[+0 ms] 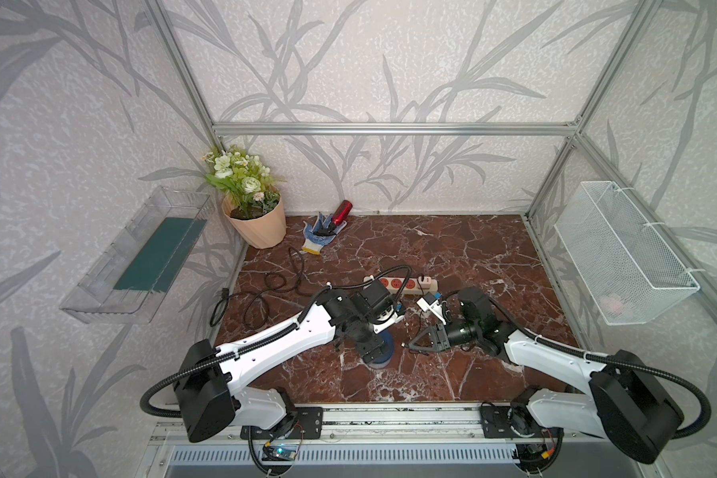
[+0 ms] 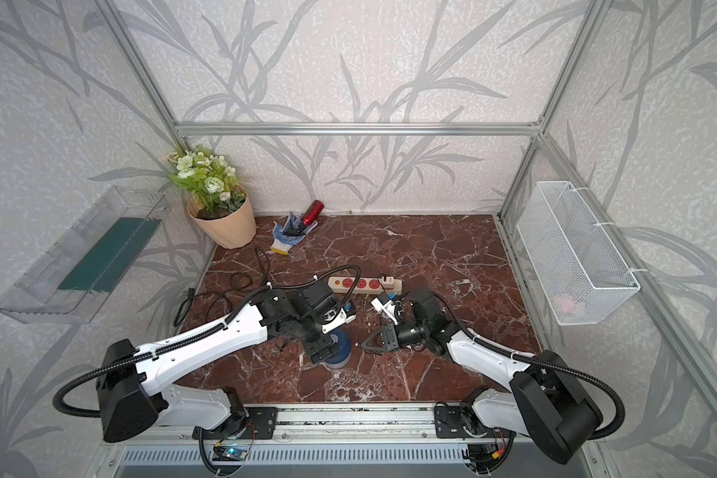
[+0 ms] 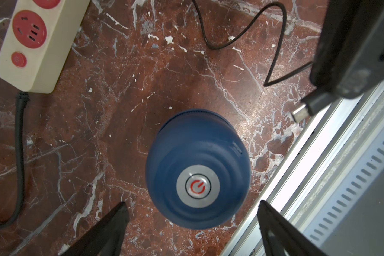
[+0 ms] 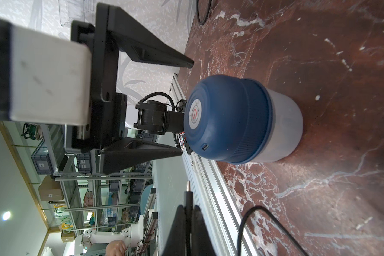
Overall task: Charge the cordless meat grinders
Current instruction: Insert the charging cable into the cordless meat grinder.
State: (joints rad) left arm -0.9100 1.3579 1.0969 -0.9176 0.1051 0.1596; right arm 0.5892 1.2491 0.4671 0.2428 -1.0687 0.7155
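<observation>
The cordless meat grinder (image 3: 197,168) stands upright near the table's front edge. It has a dark blue dome, a silver power button and a clear bowl base (image 4: 284,124). In both top views it (image 1: 386,351) (image 2: 342,349) is partly hidden under my left wrist. My left gripper (image 3: 192,205) hangs open just above the dome, a finger on each side and not touching it; the right wrist view shows the same gripper (image 4: 186,108). My right gripper (image 4: 187,208) (image 1: 410,345) is shut on a black charging cable's plug (image 4: 188,188) (image 3: 302,113), a short way to the grinder's right. A small port (image 4: 204,146) shows on the dome's side.
A cream power strip (image 1: 402,285) with red sockets lies behind the grippers, and its black cord (image 1: 266,289) coils to the left. At the back stand a flower pot (image 1: 257,223), a glove (image 1: 317,236) and a red bottle (image 1: 340,213). An aluminium rail (image 1: 390,414) runs along the front edge.
</observation>
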